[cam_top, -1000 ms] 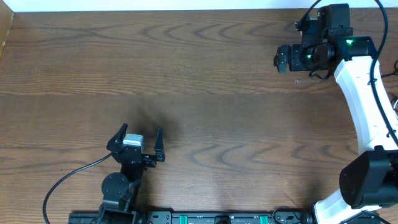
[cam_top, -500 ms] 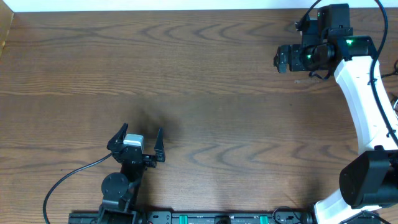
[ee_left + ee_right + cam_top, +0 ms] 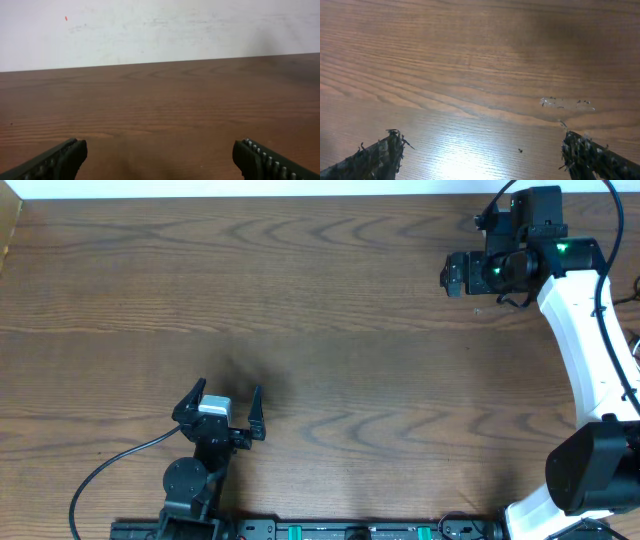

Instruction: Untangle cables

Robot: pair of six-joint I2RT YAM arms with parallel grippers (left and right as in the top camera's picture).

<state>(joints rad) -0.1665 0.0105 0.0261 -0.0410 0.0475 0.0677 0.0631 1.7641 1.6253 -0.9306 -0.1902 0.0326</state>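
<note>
On the surface (image 3: 330, 330) no cables show; progress unclear. Left fingers (image 3: 254, 408), seven o'clock, and right fingers (image 3: 375, 157), two o'clock, gape empty.

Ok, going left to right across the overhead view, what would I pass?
Left arm's black cable → left gripper, open → right gripper, open → right arm's white link.

I have my black left gripper (image 3: 226, 395) low in the lower left of the frame, jaws spread wide. My white right arm (image 3: 575, 350) reaches into the upper right, and its black right gripper (image 3: 452, 276) is gaping just as wide.
</note>
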